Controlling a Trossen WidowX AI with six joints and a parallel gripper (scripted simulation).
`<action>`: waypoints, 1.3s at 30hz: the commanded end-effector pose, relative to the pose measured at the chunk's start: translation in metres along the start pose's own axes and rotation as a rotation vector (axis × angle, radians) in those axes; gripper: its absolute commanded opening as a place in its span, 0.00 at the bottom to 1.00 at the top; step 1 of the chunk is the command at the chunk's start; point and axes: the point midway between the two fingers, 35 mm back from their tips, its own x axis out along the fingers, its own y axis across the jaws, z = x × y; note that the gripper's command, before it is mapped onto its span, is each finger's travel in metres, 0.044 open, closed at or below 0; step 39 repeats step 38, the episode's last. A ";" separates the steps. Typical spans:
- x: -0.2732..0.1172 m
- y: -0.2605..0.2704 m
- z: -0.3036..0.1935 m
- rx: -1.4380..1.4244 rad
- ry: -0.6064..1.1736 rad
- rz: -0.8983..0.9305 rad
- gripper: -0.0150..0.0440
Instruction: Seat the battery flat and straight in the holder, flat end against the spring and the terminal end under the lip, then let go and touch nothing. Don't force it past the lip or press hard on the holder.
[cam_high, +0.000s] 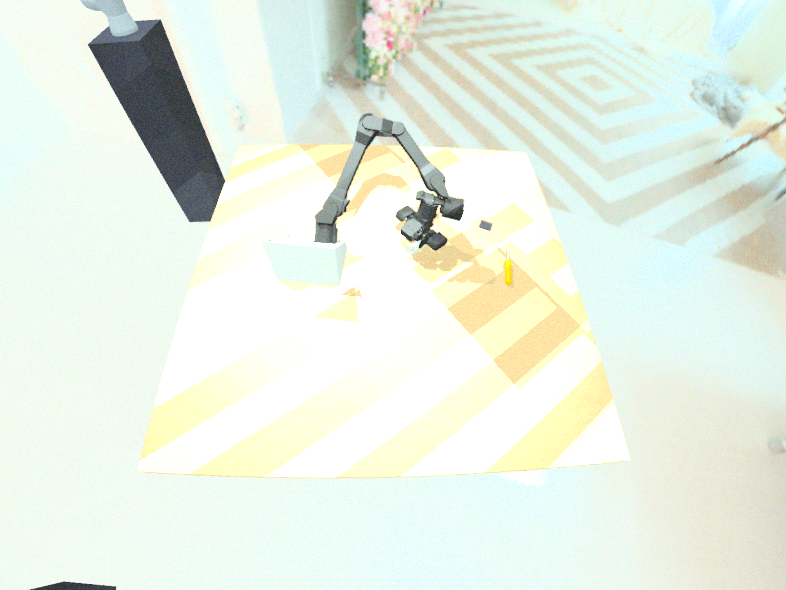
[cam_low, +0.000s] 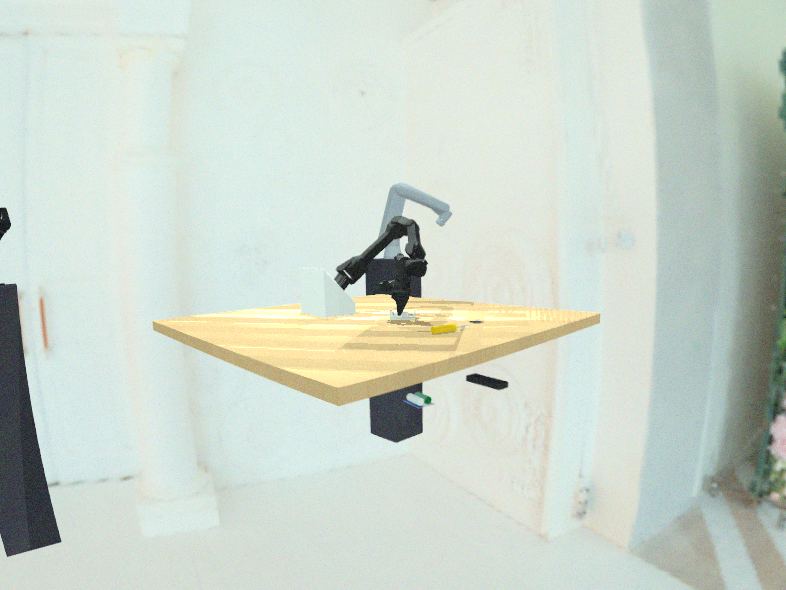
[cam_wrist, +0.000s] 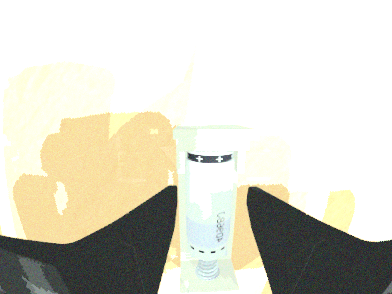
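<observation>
A light wood-grain finish with a soft sheen is shown on the table top (cam_low: 304, 355). The battery (cam_wrist: 210, 205) is wrapped in a smooth, pale casing, possibly plastic. The gripper (cam_wrist: 212, 245) is finished in matt black.
</observation>
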 end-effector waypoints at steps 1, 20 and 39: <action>-0.006 0.000 -0.002 -0.010 0.004 0.010 0.56; -0.079 -0.002 0.011 -0.009 0.001 0.012 1.00; -0.079 -0.002 0.011 -0.009 0.001 0.012 1.00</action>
